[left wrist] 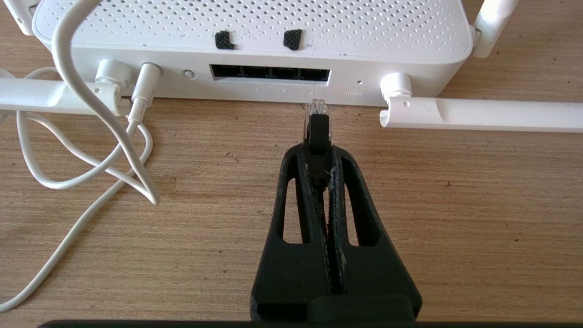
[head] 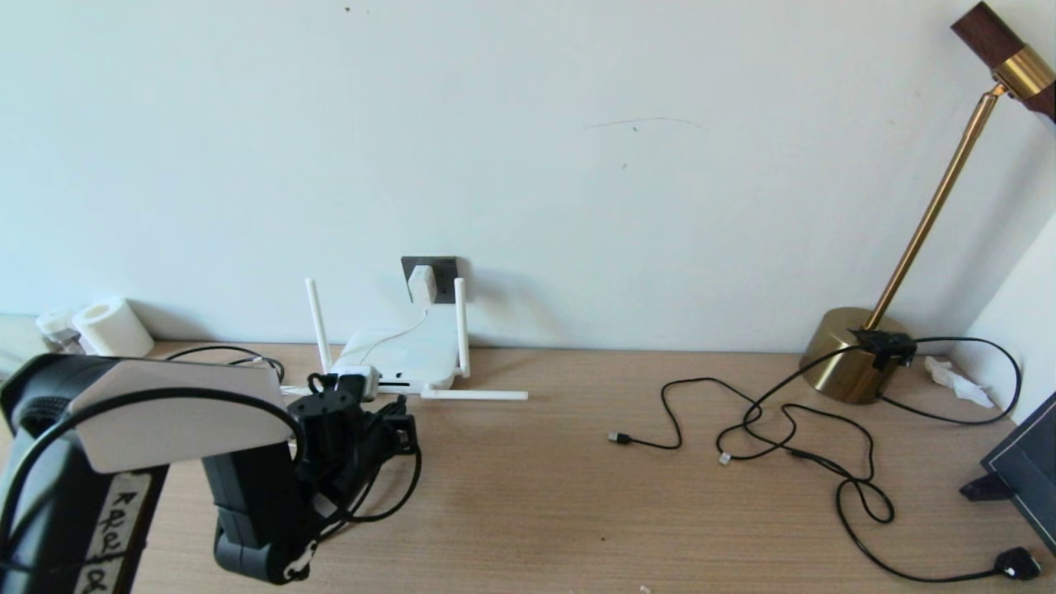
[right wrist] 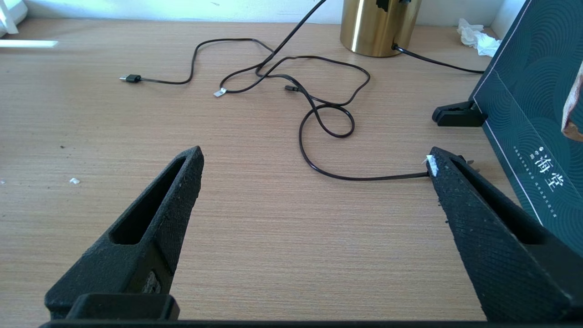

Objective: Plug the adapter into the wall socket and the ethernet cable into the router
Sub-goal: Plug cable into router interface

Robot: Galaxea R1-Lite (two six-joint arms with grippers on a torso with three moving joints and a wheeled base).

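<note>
The white router (left wrist: 255, 27) lies on the wooden table by the wall, its dark port row (left wrist: 270, 73) facing my left gripper (left wrist: 317, 152). That gripper is shut on the black boot of the ethernet cable (left wrist: 317, 136). The clear plug tip (left wrist: 315, 108) sits just short of the rightmost port, slightly below it and not inside. In the head view the white adapter (head: 421, 285) sits in the dark wall socket (head: 441, 271), above the router (head: 404, 355). Its thin white cord (left wrist: 82, 150) runs to the router's port side. My right gripper (right wrist: 314, 157) hovers open over bare table, holding nothing.
Two router antennas (left wrist: 478, 114) lie flat on either side of the ports. Thin black cables (head: 784, 429) sprawl at the right, ending in a black plug (head: 1016, 563). A brass lamp (head: 850, 355), a dark box (head: 1023, 470) and a paper roll (head: 111, 326) stand at the edges.
</note>
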